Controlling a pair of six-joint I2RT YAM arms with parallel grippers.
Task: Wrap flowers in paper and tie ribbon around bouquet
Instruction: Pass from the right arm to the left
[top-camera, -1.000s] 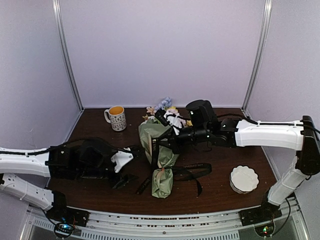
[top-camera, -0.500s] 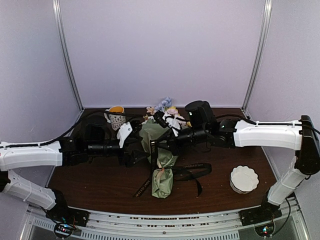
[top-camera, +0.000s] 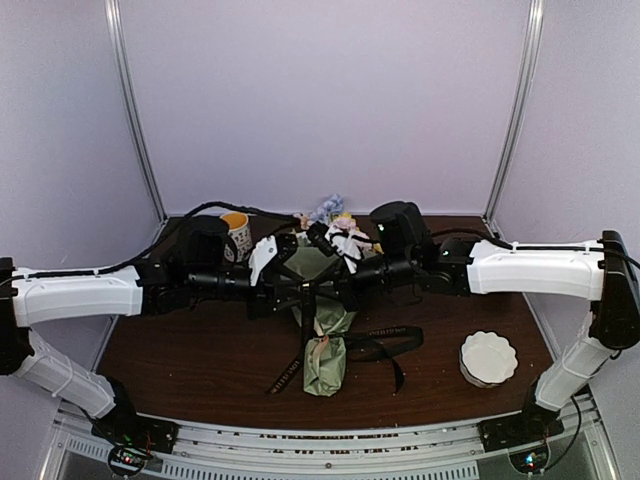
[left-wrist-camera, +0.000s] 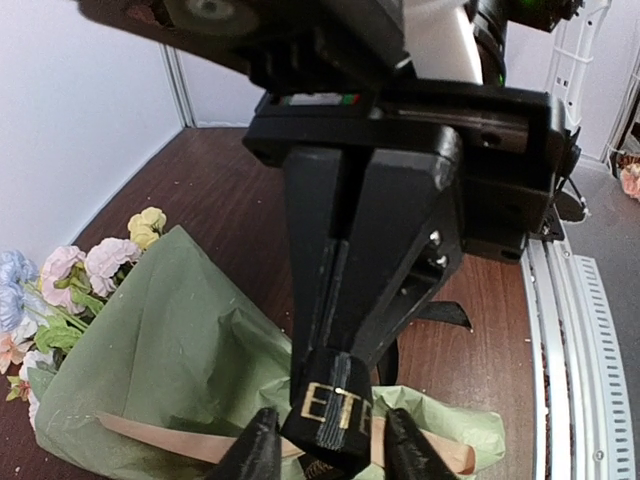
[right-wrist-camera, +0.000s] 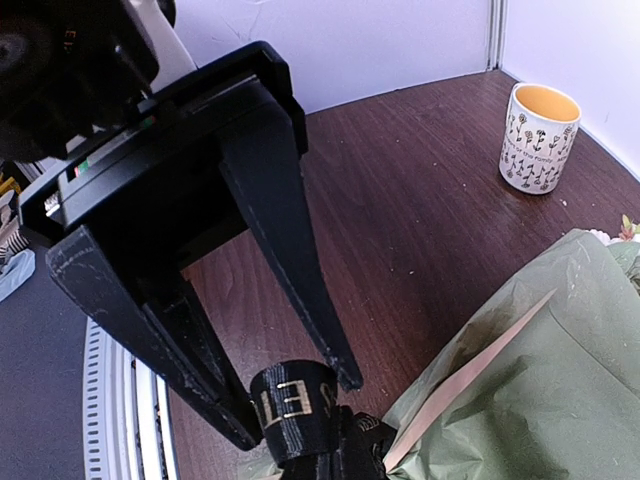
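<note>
**Ribbon handover begins**

The left tool (left-wrist-camera: 330, 452) has swung in, half-closed around the ribbon (left-wrist-camera: 333, 410); grip uncertain. Just beyond, the right tool (left-wrist-camera: 340, 365) pinches it shut. Beneath both lies the wrapped bouquet (left-wrist-camera: 170, 340), so tying can likely start.

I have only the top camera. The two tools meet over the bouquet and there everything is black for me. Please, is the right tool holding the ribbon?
Observer: Yes. In the left wrist view the right tool is shut on a fold of the ribbon; light letters show on it.
Operator: And the left tool, does it hold the ribbon also?
Observer: The left tool has one finger on each side of that fold, jaws apart. Whether they press it, I cannot tell.
Operator: Is the mug near the paper?
Observer: In the right wrist view the mug stands upright, well apart from the green paper.
</note>
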